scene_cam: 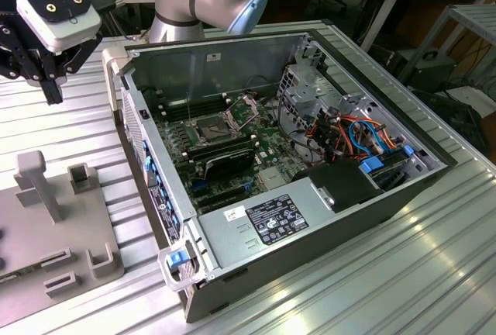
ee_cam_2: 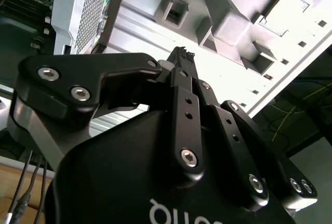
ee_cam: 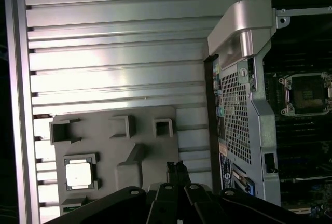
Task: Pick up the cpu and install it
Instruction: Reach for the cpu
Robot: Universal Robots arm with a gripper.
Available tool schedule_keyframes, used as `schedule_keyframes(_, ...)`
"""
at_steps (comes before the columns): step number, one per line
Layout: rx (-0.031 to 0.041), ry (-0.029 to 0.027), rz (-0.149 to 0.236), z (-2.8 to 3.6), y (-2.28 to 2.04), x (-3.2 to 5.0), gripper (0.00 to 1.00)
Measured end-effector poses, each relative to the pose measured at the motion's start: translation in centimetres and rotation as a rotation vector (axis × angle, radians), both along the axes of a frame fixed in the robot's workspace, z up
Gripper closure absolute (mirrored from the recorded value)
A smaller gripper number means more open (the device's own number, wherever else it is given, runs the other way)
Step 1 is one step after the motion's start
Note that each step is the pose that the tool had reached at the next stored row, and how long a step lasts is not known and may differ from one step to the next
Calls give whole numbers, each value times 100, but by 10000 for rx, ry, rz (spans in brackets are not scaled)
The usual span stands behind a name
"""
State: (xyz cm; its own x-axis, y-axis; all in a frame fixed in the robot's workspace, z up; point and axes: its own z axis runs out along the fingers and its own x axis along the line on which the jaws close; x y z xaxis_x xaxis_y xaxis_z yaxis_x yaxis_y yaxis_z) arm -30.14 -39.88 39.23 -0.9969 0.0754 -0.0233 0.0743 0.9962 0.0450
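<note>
A: Where is the cpu (ee_cam: pixel 79 174)?

B: In the first wrist view it lies flat, silvery top up, in a square recess of the grey holder plate (ee_cam: pixel 150 146). The plate rests on the ribbed metal worktop (ee_cam: pixel 114 42), beside the open computer case (scene_cam: pixel 225 52).

A: And the tool (ee_cam: pixel 177 168)?

B: Its 2 fingers are pressed together with nothing between them. In the first wrist view the tips hang over the holder plate, near an upright post on it. They are apart from the cpu, not touching it.

A: What does the exterior view show?

B: The tool (scene_cam: pixel 53 96) is up at that view's left, above the worktop and clear of the case wall. The holder plate (scene_cam: pixel 77 234) sits below it, with several slots and 1 tall peg.

A: And the socket (scene_cam: pixel 216 127)?

B: It sits on the board inside the case, well apart from the cpu, with the case wall between them. It also appears in the first wrist view (ee_cam: pixel 306 93), past the perforated side of the case.

A: Anything else?

B: In the second wrist view the tool (ee_cam_2: pixel 182 54) points at the pale plate, its fingers together.
</note>
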Motion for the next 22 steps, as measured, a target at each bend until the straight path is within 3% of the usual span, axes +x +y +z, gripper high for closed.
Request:
schedule_keyframes(6,1,-1,1,-2,0,-58,89)
schedule_keyframes(14,0,0,1,-17,0,-239,89)
schedule_keyframes(22,-1,-1,1,-19,0,-265,89)
